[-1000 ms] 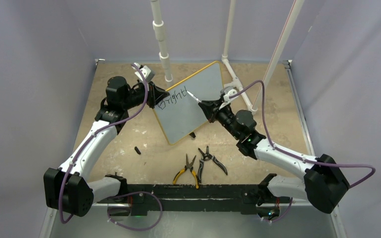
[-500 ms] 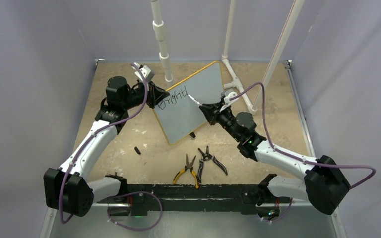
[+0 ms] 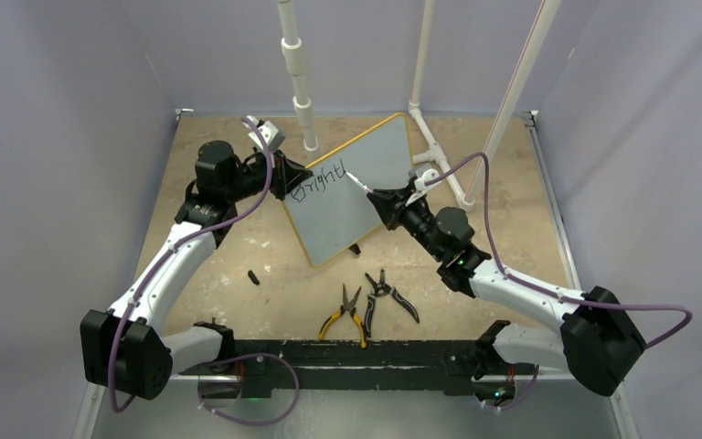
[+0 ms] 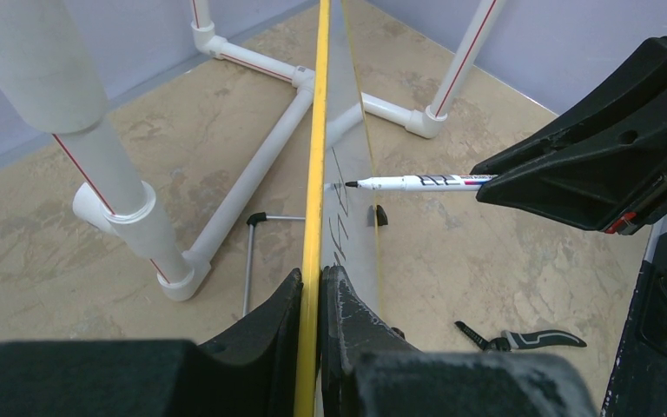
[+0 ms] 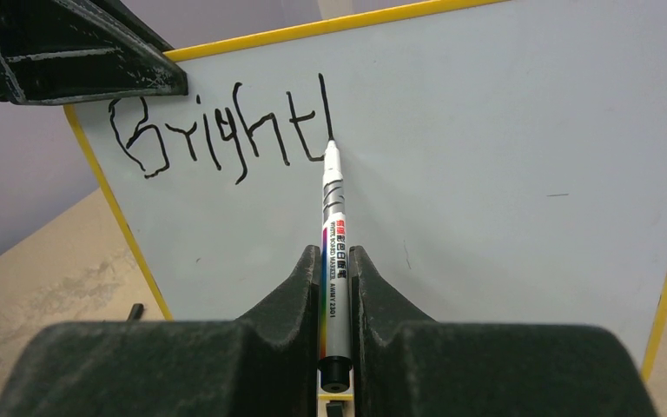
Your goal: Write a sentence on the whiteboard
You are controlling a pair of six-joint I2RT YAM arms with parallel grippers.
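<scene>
The whiteboard (image 3: 352, 187), white with a yellow rim, stands tilted at mid-table. My left gripper (image 3: 294, 178) is shut on its left rim (image 4: 314, 217). My right gripper (image 3: 382, 197) is shut on a white marker (image 5: 332, 226), also seen from the side in the left wrist view (image 4: 417, 182). The marker tip touches the board at the foot of a fresh vertical stroke. The sentence (image 5: 226, 130) reads "Bright" plus that stroke, in one line near the top edge (image 3: 322, 181).
White PVC pipe frame (image 3: 434, 151) stands behind the board, with posts (image 3: 300, 82). Two pliers (image 3: 352, 311) (image 3: 391, 293) lie near the front. A small black cap (image 3: 253, 277) lies left of them. The board's black foot (image 3: 355, 248) rests on the table.
The right gripper has moved the marker slightly along the board, adding a vertical stroke after "Bright". The left gripper and board have stayed put.
</scene>
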